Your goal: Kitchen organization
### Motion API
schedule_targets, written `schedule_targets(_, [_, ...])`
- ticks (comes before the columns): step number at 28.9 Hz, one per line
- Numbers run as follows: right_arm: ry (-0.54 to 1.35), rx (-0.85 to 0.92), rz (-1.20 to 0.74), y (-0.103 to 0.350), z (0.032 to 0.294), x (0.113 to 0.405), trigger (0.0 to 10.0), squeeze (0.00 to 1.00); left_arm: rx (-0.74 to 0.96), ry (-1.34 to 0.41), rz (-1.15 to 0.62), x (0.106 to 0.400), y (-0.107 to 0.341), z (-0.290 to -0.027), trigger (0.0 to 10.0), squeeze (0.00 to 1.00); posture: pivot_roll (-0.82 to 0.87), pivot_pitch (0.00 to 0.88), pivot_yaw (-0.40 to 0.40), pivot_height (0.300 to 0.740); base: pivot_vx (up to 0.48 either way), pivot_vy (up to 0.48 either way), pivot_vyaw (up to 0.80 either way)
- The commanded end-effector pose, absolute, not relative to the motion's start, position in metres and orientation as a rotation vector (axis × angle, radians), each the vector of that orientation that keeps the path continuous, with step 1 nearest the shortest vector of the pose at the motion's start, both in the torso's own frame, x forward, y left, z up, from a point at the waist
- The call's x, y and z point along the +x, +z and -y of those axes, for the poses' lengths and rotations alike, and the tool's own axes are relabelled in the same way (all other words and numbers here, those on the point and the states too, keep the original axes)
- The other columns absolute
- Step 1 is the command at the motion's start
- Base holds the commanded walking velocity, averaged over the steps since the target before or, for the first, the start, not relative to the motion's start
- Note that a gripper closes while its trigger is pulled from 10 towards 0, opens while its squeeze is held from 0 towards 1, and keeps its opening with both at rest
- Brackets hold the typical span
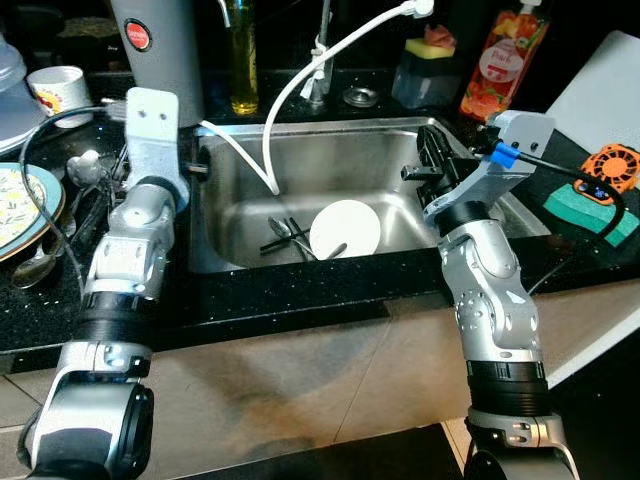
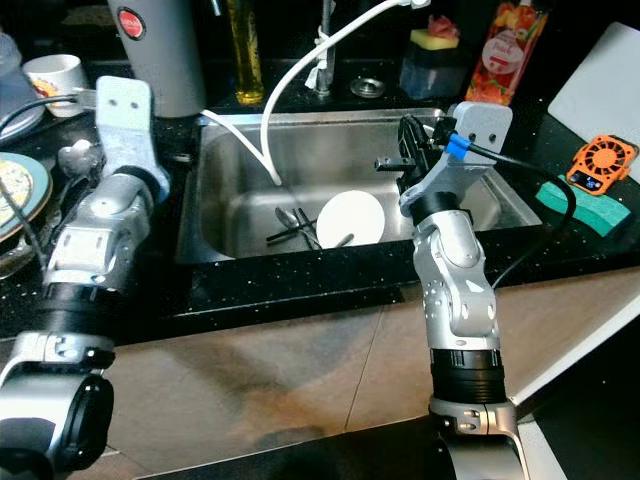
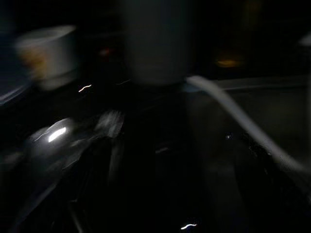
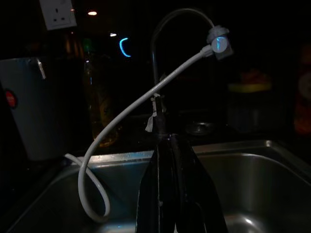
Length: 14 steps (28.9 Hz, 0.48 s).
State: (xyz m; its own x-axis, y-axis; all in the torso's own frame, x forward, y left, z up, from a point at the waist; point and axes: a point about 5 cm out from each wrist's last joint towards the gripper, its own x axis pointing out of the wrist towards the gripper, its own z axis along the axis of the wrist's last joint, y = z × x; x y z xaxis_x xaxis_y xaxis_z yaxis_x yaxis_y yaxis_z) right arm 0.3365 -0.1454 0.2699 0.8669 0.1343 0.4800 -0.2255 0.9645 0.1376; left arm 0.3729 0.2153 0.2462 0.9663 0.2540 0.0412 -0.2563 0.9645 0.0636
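- Judged the kitchen tidying as barely begun: a white plate (image 1: 345, 228) lay flat on the floor of the sink (image 1: 400, 140), with dark cutlery (image 1: 285, 237) crossed just beside it at 9 o'clock.
- Saw also a patterned plate (image 1: 22, 205) and a spoon (image 1: 37, 266) unsorted on the black table (image 1: 300, 285), at 9 o'clock from the sink.
- Noted a white cup (image 1: 60, 90) near the far left corner, beside a grey kettle (image 1: 160, 50).
- Noted a white hose (image 1: 300, 85) arching from the tap into the basin, an oil bottle (image 1: 241, 60) and a red soap bottle (image 1: 503, 62) at 12 o'clock behind the sink.
- Found the right end effector (image 2: 408, 150) raised over the sink's right rim, at 3 o'clock from the white plate, aimed at the tap; fingers pressed together in the right wrist view, nothing between them.
- Found the left arm bent upward over the table at the sink's left edge, wrist near the kettle; left end effector too dark and blurred, so cannot tell how its fingers stood.
- Reckoned everything remained: plate and cutlery not lifted out, table items not put away.
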Motion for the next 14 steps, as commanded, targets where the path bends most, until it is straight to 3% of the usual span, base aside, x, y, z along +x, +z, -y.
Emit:
schedule_targets(1, [0.179, 0.199, 0.483, 0.267, 0.148, 0.337, 10.0, 0.00, 0.047, 0.352, -0.022, 0.366, 0.235, -0.230, 10.0, 0.00, 0.13, 0.055, -0.021, 0.740, 0.000, 0.000, 0.00])
schedule_targets(7, [0.187, 0.202, 0.485, 0.268, 0.146, 0.338, 10.0, 0.00, 0.051, 0.504, -0.108, 0.361, 0.220, -0.260, 10.0, 0.00, 0.13, 0.050, -0.028, 0.740, 0.000, 0.000, 0.00])
schedule_targets(14, [0.183, 0.200, 0.486, 0.268, 0.148, 0.338, 10.0, 0.00, 0.041, 0.524, -0.124, 0.364, 0.222, -0.270, 10.0, 0.00, 0.13, 0.050, -0.028, 0.740, 0.000, 0.000, 0.00])
